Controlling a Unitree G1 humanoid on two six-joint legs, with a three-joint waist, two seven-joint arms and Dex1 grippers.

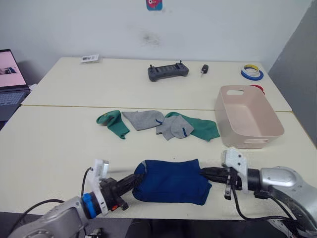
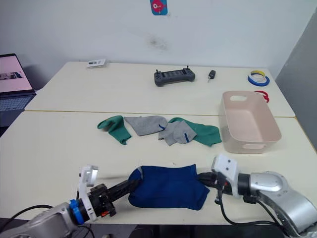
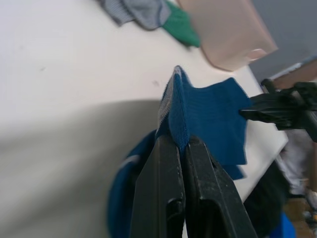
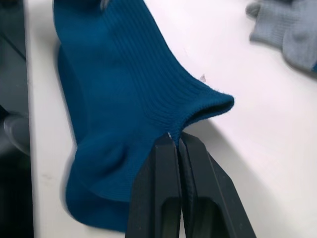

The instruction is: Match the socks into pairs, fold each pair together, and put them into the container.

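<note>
Both arms hold the blue socks (image 1: 171, 181) stretched flat at the bench's (image 1: 59, 144) near edge: left fingers (image 3: 173, 148) and right fingers (image 4: 173, 144) pinched shut on opposite ends, likely squaring the pair for folding; the container (image 1: 247, 119) waits far right

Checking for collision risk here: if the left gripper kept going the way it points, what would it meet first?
Likely the right gripper. The left gripper, shut on the blue socks, points across them at it; depth is unclear.
</note>
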